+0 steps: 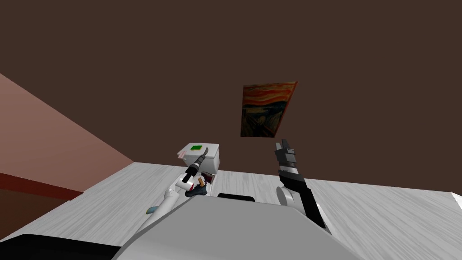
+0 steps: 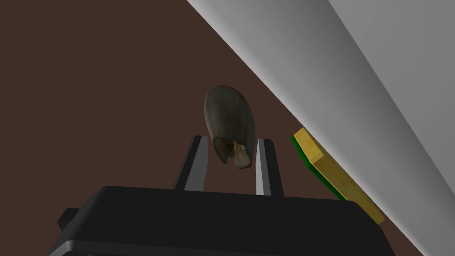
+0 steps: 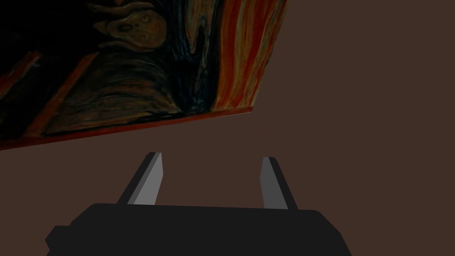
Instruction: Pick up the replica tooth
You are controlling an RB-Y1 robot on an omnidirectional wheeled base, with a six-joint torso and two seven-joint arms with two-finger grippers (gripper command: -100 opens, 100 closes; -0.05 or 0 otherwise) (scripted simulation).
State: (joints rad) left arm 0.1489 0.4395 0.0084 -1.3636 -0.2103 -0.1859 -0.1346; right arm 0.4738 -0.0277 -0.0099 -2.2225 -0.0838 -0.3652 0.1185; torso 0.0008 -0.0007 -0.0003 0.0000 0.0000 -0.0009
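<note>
**Left wrist view.**
- Item 1: left gripper, its dark body nearest the lens. The jaws are drawn in narrow and press the tooth's lower end.
- Item 2: tooth, dull olive-grey with a paler root end. It sits between the jaws, most of its length standing out past the tips. Brown wall lies behind it and no support is visible under it.
- Item 3: sponge, yellow with a green edge. It is just outside one jaw and apart from it, lying against a white box.

**Head view.**
- The left arm is stretched forward to the box, with the jaws at its top edge, near the sponge's green face.
- Right gripper: raised, well apart from the left jaws, pointing at the wall.

**Right wrist view.**
- The right jaws are wide, with nothing between them.

**Assessment.**
- Step in hand: the grasp looks made, and the tooth is already lifted clear of the box.
- The hold seems shallow, at the root end only.
- The next move calls for a firm squeeze and a steady hold in the air, away from the box, steering off the sponge.
- A jolt could tip the tooth out.
</note>
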